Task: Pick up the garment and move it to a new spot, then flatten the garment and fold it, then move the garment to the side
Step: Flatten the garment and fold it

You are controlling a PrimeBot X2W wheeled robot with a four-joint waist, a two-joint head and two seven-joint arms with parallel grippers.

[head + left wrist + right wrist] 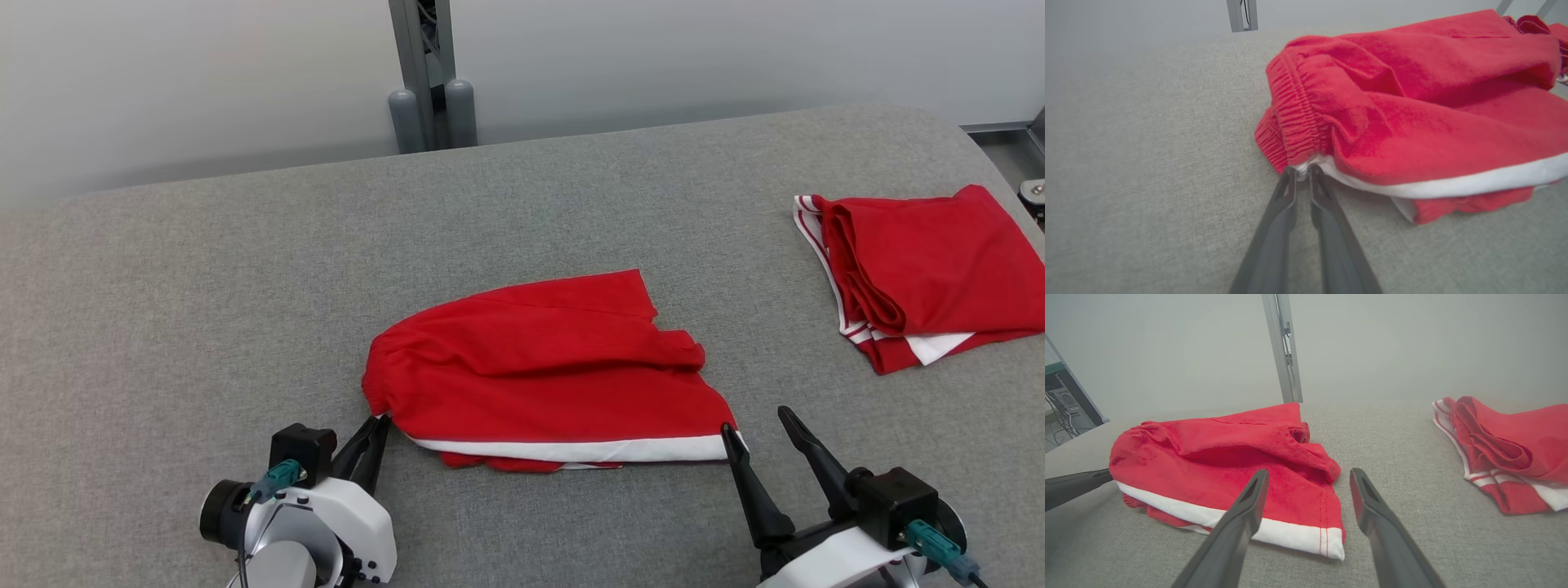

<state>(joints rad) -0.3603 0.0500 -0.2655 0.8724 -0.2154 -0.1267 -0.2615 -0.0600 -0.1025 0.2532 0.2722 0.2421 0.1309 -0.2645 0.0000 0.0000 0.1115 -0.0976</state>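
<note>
- The left gripper (1302, 171) pinches the garment (547, 367) at its 8 o'clock corner.
- The right gripper (755, 418) gapes wide at 4 o'clock.
- The fold isn't done yet; the sideways move remains too.

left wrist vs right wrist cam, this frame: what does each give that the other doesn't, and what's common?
Left wrist adds: a close-up of the elastic waistband of the red shorts, with the left gripper fingertips nearly together on the white trim at that corner.
Right wrist adds: the right gripper, jaws open, by the hem corner, and a clear look at the second folded red garment.
Shared: the shorts lying on the grey table, with the metal post behind.
</note>
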